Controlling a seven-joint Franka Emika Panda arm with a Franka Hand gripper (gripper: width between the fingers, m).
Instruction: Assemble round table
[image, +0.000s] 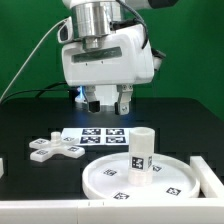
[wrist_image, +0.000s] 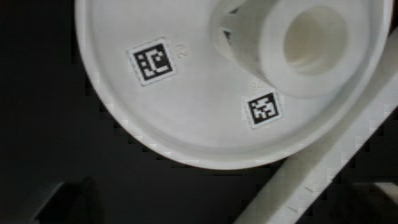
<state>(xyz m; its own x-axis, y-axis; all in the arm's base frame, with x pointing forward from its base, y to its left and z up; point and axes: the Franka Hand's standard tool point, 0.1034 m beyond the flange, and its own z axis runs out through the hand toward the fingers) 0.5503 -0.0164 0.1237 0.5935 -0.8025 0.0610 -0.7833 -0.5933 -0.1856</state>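
Observation:
The large rimmed round disc lies flat at the front on the exterior view's right. The short cylinder leg stands upright on its middle. The cross-shaped foot lies on the table to the exterior view's left of the disc. All carry small square tags. My gripper hangs open and empty above the bare table, to the exterior view's left of the disc and apart from every part. In the wrist view the disc and the leg's end show, with dark fingertips barely visible at the edge.
The marker board lies on the black table behind the disc. A white bar lies by the disc's rim on the exterior view's right and another, along the front, shows in the wrist view. A small white piece sits at the left edge.

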